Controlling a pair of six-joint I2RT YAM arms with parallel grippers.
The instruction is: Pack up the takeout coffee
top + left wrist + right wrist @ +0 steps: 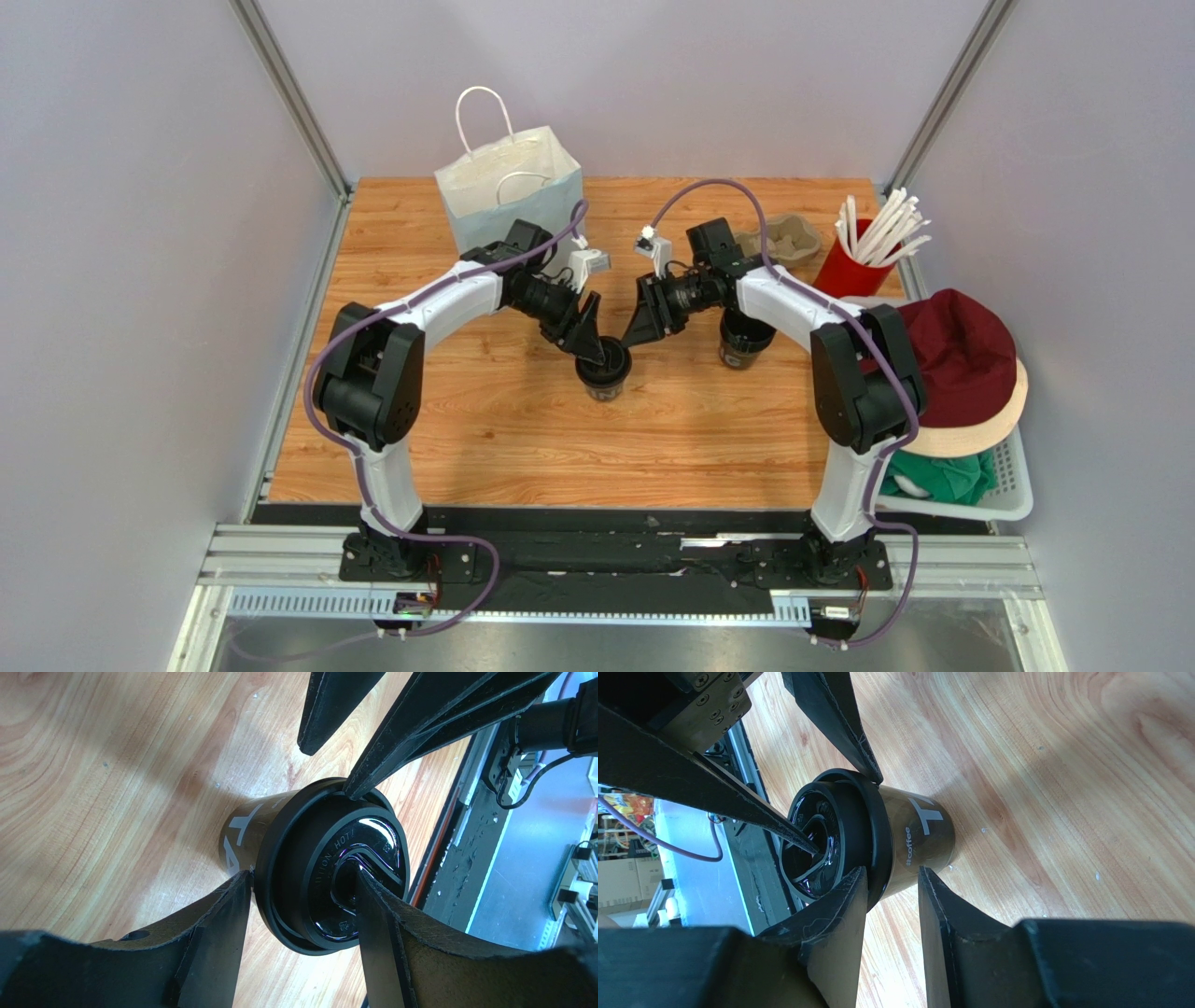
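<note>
Though straddling cup [309, 861] lid rim with left fingers [210, 945], one outside, one on top, can't tell if clamped. With right fingers [962, 938] parted: holding nothing, one tip touching rim. Upright at worktop [477, 420] centre, apart from bag [508, 189].

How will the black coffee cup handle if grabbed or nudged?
Probably tippy: the coffee cup stands upright, its body narrower than the lid. The glossy lid looks slippery and might pop off if gripped alone.
</note>
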